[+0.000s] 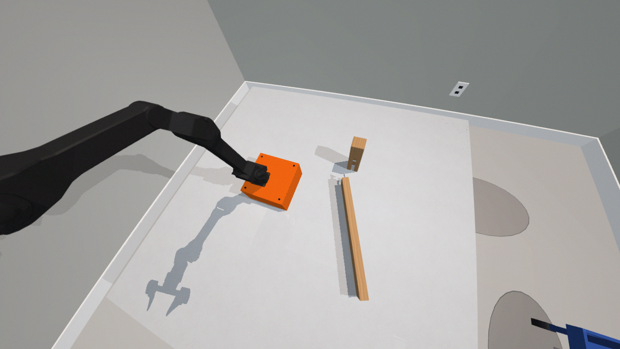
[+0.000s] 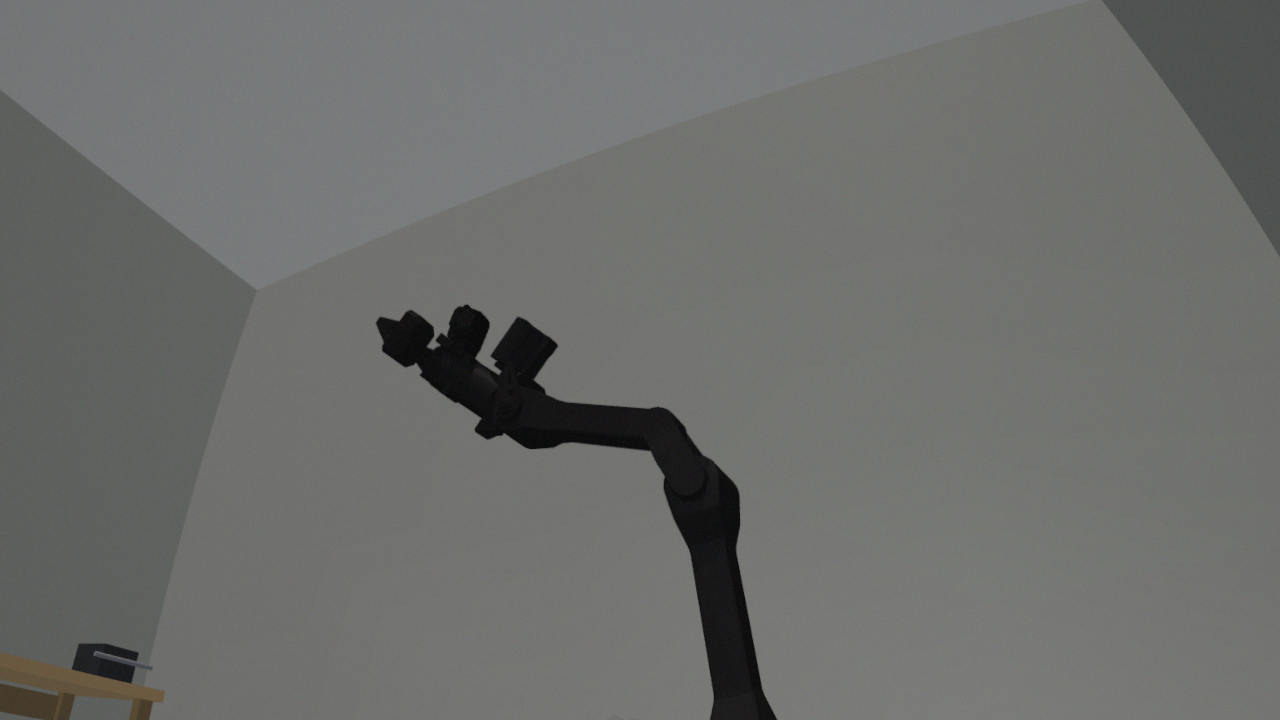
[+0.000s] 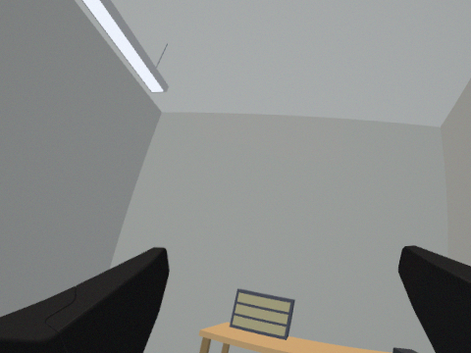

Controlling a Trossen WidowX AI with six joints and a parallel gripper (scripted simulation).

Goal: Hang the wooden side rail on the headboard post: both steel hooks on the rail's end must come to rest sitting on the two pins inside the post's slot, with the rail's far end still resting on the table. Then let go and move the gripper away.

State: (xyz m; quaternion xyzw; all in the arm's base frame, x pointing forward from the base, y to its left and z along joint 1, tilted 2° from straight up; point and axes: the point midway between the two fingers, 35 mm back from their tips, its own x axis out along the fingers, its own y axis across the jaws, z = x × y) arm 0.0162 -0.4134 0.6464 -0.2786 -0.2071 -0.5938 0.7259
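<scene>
The wooden side rail (image 1: 356, 243) lies on the pale surface in the top view, right of centre, its upper end towards the headboard post. A thin steel hook (image 1: 344, 175) shows at that end; the second cannot be made out. The headboard post (image 1: 357, 152) stands upright just beyond, with a short gap between them. Its slot (image 1: 353, 165) shows low on the side facing the rail; the pins are too small to tell. My gripper (image 3: 287, 262) is open and empty, raised high and facing a wall. It is outside the top view, far from the rail.
An orange block (image 1: 277, 180) under the arm's base stands left of the rail and post. A blue object (image 1: 585, 338) with a dark tip is at the lower right. A wooden table (image 3: 221, 334) with a slatted panel (image 3: 262, 314) stands in the background of the wrist view.
</scene>
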